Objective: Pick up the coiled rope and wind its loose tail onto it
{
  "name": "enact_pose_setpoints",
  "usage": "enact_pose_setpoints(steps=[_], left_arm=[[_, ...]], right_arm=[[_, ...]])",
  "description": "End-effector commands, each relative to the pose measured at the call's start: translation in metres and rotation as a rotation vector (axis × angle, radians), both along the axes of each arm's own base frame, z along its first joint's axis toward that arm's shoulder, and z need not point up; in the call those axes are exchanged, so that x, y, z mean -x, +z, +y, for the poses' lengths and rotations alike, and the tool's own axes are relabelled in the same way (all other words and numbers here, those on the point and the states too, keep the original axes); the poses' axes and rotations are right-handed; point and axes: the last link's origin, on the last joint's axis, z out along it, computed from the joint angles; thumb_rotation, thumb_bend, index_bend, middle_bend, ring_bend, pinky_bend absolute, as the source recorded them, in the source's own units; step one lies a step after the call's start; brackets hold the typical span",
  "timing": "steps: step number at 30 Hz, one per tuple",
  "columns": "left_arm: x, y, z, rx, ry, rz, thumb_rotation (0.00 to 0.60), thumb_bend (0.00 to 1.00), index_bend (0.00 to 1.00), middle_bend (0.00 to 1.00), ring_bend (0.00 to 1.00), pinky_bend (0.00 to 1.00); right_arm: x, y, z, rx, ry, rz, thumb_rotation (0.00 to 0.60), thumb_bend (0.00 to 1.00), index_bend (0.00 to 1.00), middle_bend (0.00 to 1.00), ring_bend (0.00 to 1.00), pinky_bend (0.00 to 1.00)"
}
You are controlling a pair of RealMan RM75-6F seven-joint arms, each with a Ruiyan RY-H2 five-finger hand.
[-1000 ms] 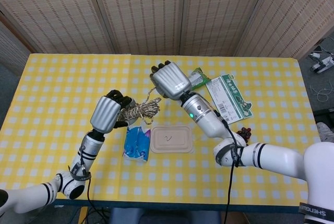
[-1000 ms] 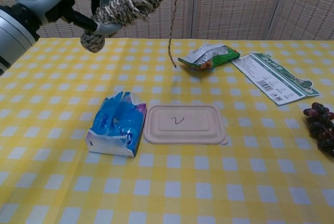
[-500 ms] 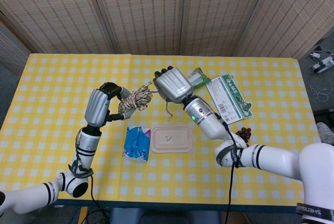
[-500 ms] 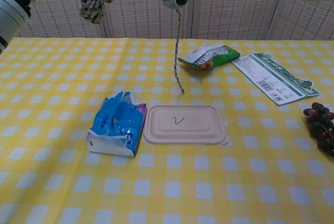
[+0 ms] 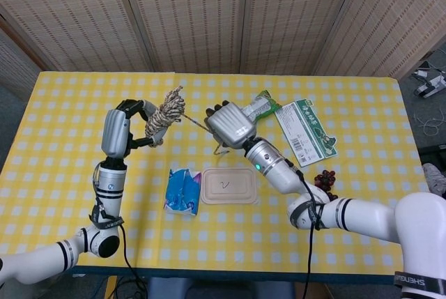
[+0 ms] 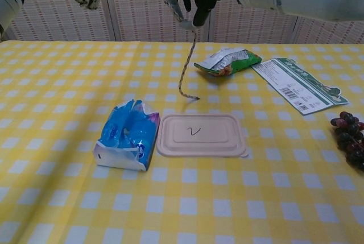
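The yellow checked tabletop [image 5: 70,146] carries the clutter, all of it lying below and clear of where we work. Our right arm reaches in from the near right, and its right hand [image 5: 230,126] hangs above the middle of the tabletop with its fingers curled down around the loose tail [image 6: 187,62], pinching it near the top of the chest view. Holding it there draws the stretch between our two hands fairly straight, which we judge is what lets a wrap lie snug instead of slack. Our left hand [image 5: 120,132] is raised at the left and grips the coiled rope [image 5: 164,113] by its lower end, so the coil stands up and free in the air, well above the tabletop, with room for the tail to pass around it.

The green-and-white card [image 5: 305,130] lies at the right, the beige lidded tray [image 5: 229,186] near the middle, the blue packet [image 5: 183,191] touching or just beside the tray on its left, and the green snack bag [image 5: 259,106] beyond the right hand. The dark grapes [image 5: 325,180] sit at the near right.

Below our right hand the tail drops, and its frayed end touches down just beyond the tray. We judge the winding is under way, with that hanging length not yet wound on.
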Motion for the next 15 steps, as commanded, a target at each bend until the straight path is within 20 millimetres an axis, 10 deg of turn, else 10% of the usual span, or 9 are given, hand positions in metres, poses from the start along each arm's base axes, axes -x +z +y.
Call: enact_pose_setpoints(steps=[1,15], left_arm=[[0.002,0.006,0.005,-0.002,0.034,-0.025,0.600,0.25,0.70,0.77,0.58,0.39],[0.000,0.014,0.008,0.006,0.060,-0.052,0.600,0.25,0.70,0.77,0.58,0.39]], right_arm=[[0.002,-0.003,0.002,-0.006,0.001,0.013,0.600,0.70,0.63,0.37,0.36,0.37],[0.010,-0.012,0.004,-0.015,-0.017,0.051,0.600,0.68,0.61,0.37,0.36,0.37]])
